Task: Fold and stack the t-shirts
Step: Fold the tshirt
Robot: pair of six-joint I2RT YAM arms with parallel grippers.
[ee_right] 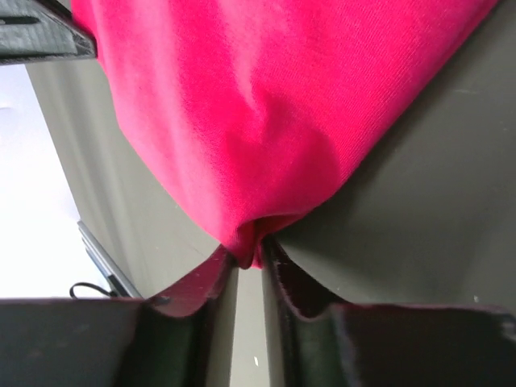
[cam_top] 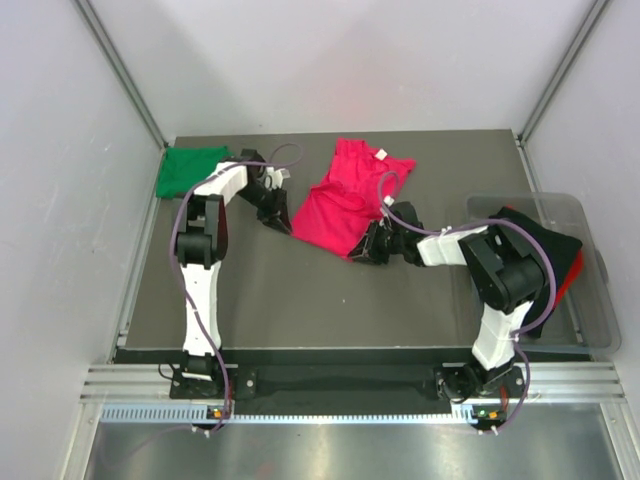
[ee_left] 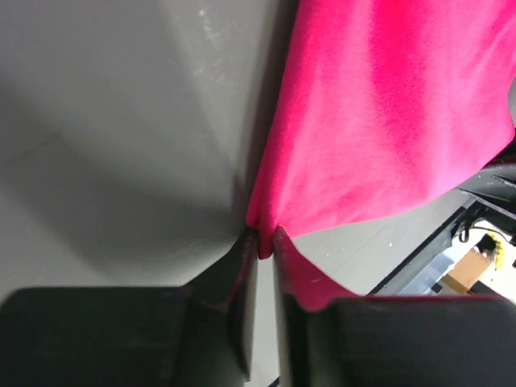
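The crimson-pink t-shirt (cam_top: 345,195) lies crumpled on the dark table, its white neck label (cam_top: 381,153) toward the back. My left gripper (cam_top: 281,222) is shut on the shirt's near left corner (ee_left: 260,234), a pinch of cloth between its tips. My right gripper (cam_top: 365,252) is shut on the near right corner (ee_right: 248,251), the cloth bunched between its fingers. The emerald green t-shirt (cam_top: 188,170) lies folded at the table's back left corner, behind the left arm.
A clear plastic bin (cam_top: 580,270) holding dark and red cloth stands at the table's right edge, beside the right arm. White walls enclose the table on three sides. The metal frame rail (cam_top: 350,385) runs along the near edge.
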